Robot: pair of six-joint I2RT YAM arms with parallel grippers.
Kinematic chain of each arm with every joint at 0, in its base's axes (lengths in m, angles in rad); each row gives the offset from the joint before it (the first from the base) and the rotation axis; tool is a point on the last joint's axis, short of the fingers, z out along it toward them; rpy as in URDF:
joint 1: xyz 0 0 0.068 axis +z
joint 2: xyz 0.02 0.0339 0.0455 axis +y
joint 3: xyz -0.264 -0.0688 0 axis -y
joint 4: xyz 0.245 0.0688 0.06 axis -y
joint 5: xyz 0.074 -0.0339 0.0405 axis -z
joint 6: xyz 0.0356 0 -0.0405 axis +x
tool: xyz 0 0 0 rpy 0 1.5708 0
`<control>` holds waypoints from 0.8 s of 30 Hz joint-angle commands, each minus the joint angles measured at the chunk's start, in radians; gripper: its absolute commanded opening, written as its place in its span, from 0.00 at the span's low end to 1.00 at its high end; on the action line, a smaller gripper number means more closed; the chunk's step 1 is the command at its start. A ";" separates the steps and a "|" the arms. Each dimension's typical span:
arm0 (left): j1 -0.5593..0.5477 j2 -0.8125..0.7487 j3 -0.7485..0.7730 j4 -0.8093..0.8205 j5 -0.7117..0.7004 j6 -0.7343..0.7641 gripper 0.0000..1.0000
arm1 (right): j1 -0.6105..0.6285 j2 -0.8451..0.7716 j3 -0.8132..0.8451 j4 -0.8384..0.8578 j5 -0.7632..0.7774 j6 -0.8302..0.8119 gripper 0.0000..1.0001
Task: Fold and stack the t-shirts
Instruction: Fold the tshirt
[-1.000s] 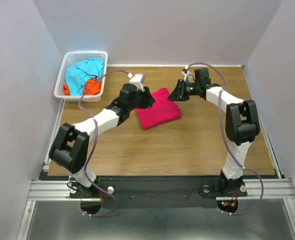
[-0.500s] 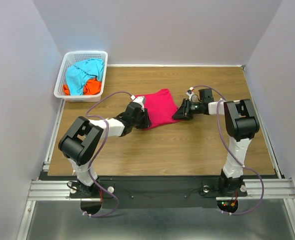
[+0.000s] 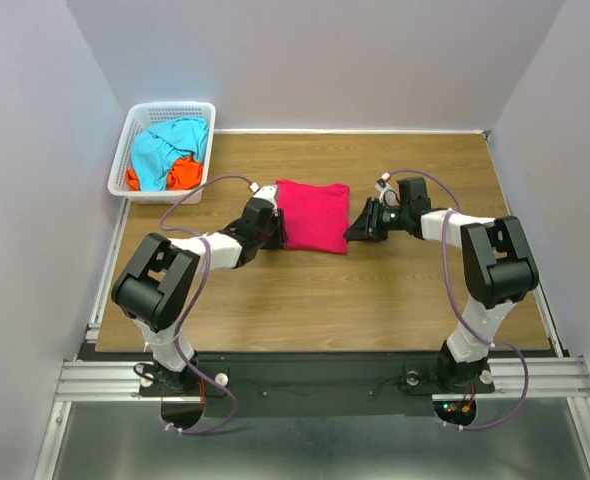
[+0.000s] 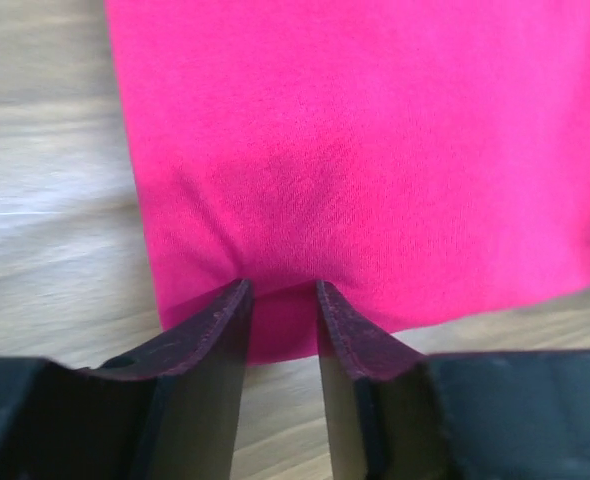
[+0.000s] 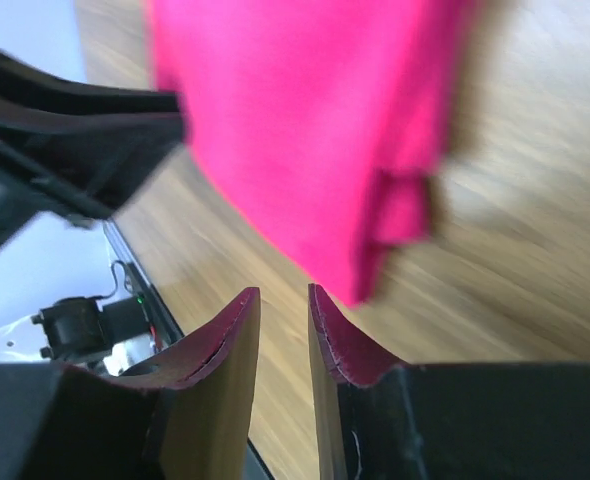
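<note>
Crimson-pink t-shirt (image 3: 313, 215): lies folded into a flat rectangle in the middle of the table (image 3: 375, 300), between both arms. The left gripper (image 4: 280, 292) presses its parted fingers on its left edge, the cloth puckering at the tips, presumably to square the fold. The right gripper (image 5: 283, 292) sits just off the right edge, its fingers nearly pressed together on nothing. The turquoise-blue t-shirt (image 3: 165, 148) and orange t-shirt (image 3: 182, 176) lie crumpled in the basket (image 3: 123, 165), so stacking has not begun.
</note>
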 commanded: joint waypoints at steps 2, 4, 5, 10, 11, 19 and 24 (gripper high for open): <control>0.000 -0.106 0.042 -0.081 -0.087 0.092 0.47 | 0.020 -0.083 0.132 0.029 0.072 0.023 0.34; -0.011 -0.149 0.050 -0.105 -0.097 0.097 0.48 | 0.020 -0.049 0.226 0.029 0.084 0.021 0.35; -0.014 -0.164 0.053 -0.113 -0.099 0.100 0.48 | 0.018 -0.029 0.258 0.029 0.084 0.024 0.35; -0.034 -0.266 0.025 -0.144 -0.090 0.096 0.49 | 0.020 0.156 0.494 0.039 0.119 0.035 0.36; -0.035 -0.304 0.015 -0.144 -0.087 0.094 0.49 | 0.018 0.190 0.531 0.042 0.118 0.035 0.36; -0.047 -0.465 -0.094 -0.142 -0.085 0.096 0.52 | 0.004 0.456 0.688 0.069 0.108 0.050 0.36; -0.077 -0.494 -0.120 -0.147 -0.088 0.117 0.54 | -0.025 0.487 0.636 0.098 0.121 0.052 0.36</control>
